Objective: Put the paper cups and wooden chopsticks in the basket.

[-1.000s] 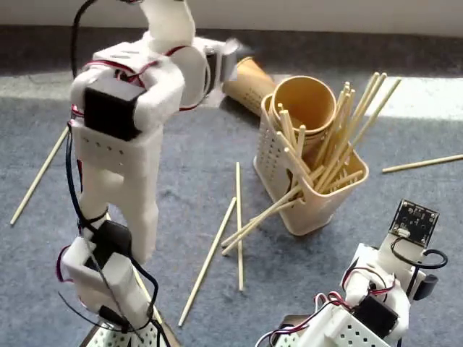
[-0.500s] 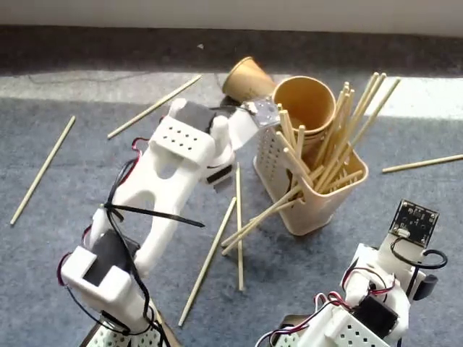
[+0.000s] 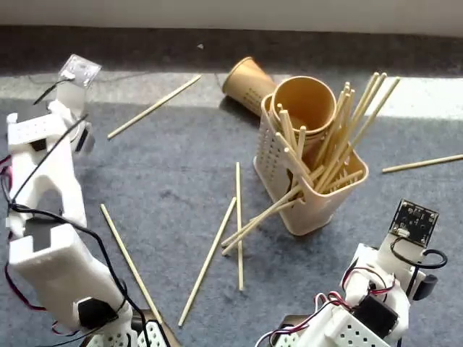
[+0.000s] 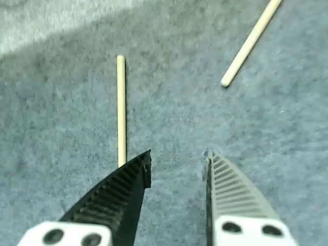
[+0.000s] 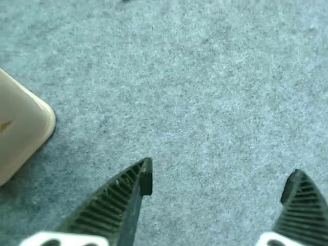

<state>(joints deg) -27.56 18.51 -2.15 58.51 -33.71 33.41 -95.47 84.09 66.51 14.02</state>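
Observation:
The cream basket [image 3: 318,206] stands right of centre with a paper cup [image 3: 304,101] and several wooden chopsticks [image 3: 347,130] in it. A second paper cup [image 3: 244,78] lies on its side against the basket's far side. Loose chopsticks lie on the carpet: one at the back [image 3: 153,107], two in the middle [image 3: 237,224], one near the left arm's base [image 3: 129,262], one at the right [image 3: 423,163]. My left gripper [image 4: 178,163] is open just above the carpet at the far left, beside a chopstick [image 4: 121,110]. My right gripper [image 5: 221,180] is open and empty near the basket's corner [image 5: 20,138].
Grey carpet covers the table. The left arm [image 3: 43,181] stands tall along the left edge, the right arm [image 3: 391,289] folded at the front right. Two chopsticks [image 3: 260,215] stick out low from the basket's front. A dark strip runs along the back.
The left arm swung away from the lying cup and the basket to the far left and came down over the carpet. The right arm kept still.

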